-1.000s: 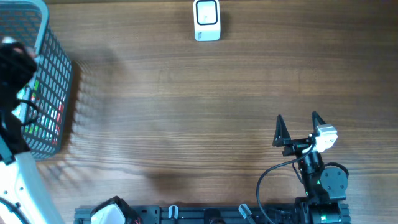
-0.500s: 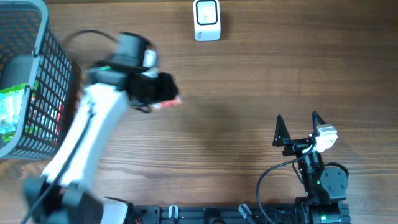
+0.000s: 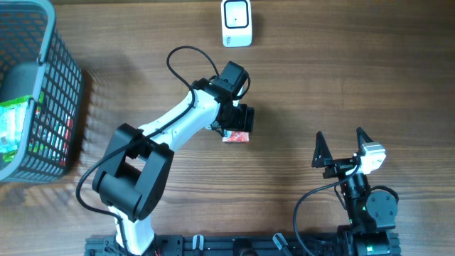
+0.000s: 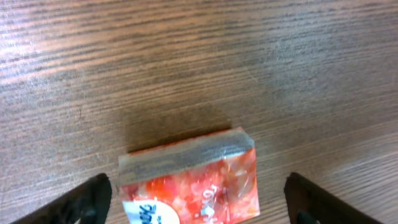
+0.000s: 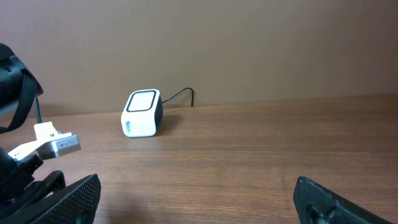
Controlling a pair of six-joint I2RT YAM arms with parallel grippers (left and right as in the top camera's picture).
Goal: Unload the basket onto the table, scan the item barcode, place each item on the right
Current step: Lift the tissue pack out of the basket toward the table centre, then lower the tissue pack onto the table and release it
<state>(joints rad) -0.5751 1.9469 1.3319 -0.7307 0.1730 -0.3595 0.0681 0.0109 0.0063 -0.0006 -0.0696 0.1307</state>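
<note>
The item, a red-orange plastic-wrapped pack (image 3: 236, 137), lies on the wooden table below and slightly left of the white barcode scanner (image 3: 236, 23). My left gripper (image 3: 237, 130) hangs over it, open. In the left wrist view the pack (image 4: 193, 174) sits between the two fingers with a gap on each side, wider on the right, and its grey edge faces away from the camera. My right gripper (image 3: 340, 148) rests open at the front right, holding nothing. From the right wrist the scanner (image 5: 142, 114) stands far ahead to the left.
A grey mesh basket (image 3: 65, 92) stands at the left edge with green and red packages (image 3: 14, 128) inside. The scanner's cable (image 5: 180, 94) runs back toward the wall. The left arm (image 3: 178, 121) stretches diagonally across the table's middle.
My left arm has swung from the basket to the table's middle carrying the pack. Its jaws have widened and the pack now rests on the table. The right arm has not moved.
</note>
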